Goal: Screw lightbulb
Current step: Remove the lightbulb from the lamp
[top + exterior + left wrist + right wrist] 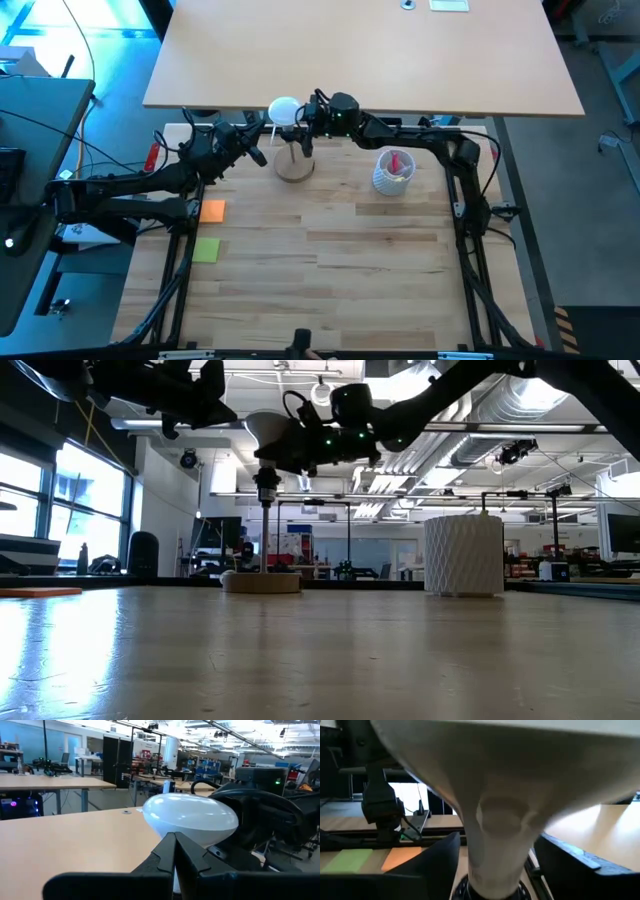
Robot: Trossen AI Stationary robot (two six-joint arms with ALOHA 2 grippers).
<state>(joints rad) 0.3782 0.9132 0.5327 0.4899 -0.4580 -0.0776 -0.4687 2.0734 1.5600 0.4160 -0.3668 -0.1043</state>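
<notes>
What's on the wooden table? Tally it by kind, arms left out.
Lightbulb: 1
Round wooden base: 1
White perforated cup: 1
Orange square: 1
Green square: 1
Total: 5

The high view looks straight down on the whole wooden surface (pixel 330 260). The low view sits at surface height, looking level into the room. Both wrist views sit very close to the lightbulb (pixel 192 820), which all four views share.
</notes>
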